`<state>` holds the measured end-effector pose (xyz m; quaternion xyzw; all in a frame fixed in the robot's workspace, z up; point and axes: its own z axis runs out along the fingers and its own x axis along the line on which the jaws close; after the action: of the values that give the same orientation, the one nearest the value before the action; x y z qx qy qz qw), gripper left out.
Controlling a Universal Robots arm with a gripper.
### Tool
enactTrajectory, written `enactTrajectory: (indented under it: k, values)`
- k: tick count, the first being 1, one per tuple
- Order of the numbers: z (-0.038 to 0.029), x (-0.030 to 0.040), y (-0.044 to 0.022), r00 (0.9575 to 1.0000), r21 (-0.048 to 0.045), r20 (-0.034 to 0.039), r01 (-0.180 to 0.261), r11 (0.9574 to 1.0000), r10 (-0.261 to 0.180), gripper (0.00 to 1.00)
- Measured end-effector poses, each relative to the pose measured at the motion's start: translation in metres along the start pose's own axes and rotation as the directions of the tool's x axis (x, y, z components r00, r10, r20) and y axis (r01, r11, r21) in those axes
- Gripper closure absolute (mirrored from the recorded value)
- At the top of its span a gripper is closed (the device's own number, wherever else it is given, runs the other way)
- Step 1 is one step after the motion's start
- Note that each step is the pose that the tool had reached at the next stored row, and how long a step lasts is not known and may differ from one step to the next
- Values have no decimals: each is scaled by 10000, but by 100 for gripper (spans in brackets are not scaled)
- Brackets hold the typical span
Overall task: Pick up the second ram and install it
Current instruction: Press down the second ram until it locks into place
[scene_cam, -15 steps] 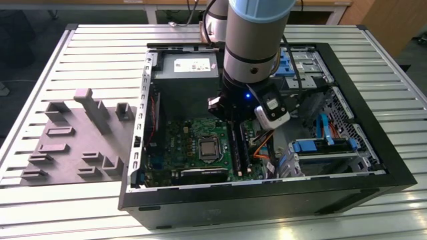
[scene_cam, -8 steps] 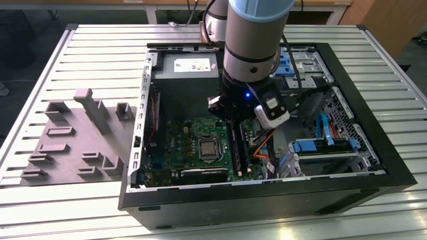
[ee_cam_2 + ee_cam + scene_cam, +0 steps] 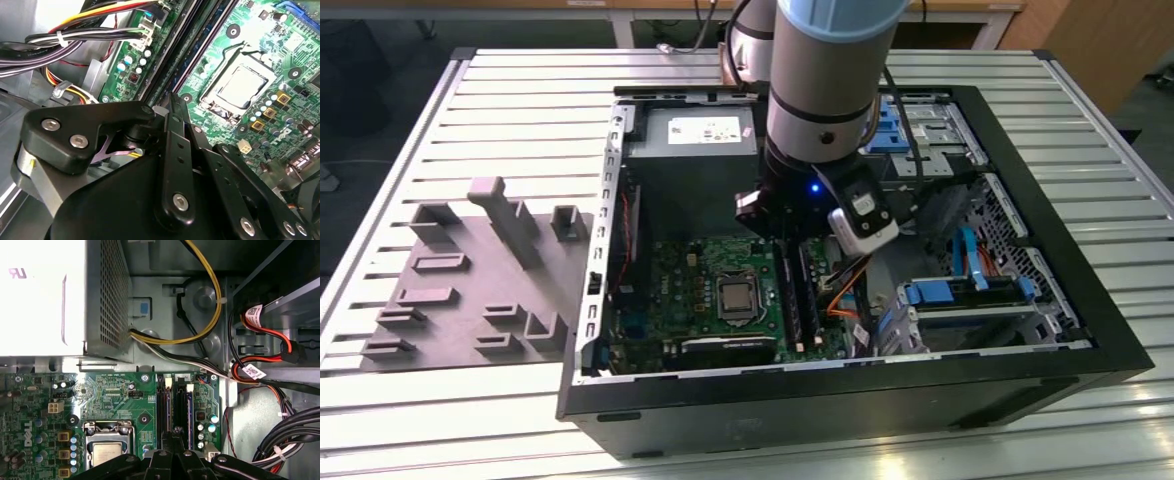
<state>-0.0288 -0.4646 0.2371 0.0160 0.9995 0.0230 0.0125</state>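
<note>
one claw [image 3: 175, 440] w/ fingers together, tip over green board's [image 3: 112, 395] ram slots [image 3: 175, 400]

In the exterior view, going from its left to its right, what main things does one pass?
Grey fixture plate with light grey uprights → green motherboard inside the open computer case → gripper down over the board's memory slots → blue drive-bay brackets.

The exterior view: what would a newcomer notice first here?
The robot arm reaches down into the open computer case, with its gripper just above the memory slots of the green motherboard. On the exterior view's left, a grey fixture tray with plastic uprights lies on the slatted table.
</note>
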Motion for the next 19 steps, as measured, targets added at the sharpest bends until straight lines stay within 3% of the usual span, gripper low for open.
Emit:
enactTrajectory:
  k: [19]
  values:
    - [12, 3, 98, 10000, -2, 1, 0, 10000, 0, 89]
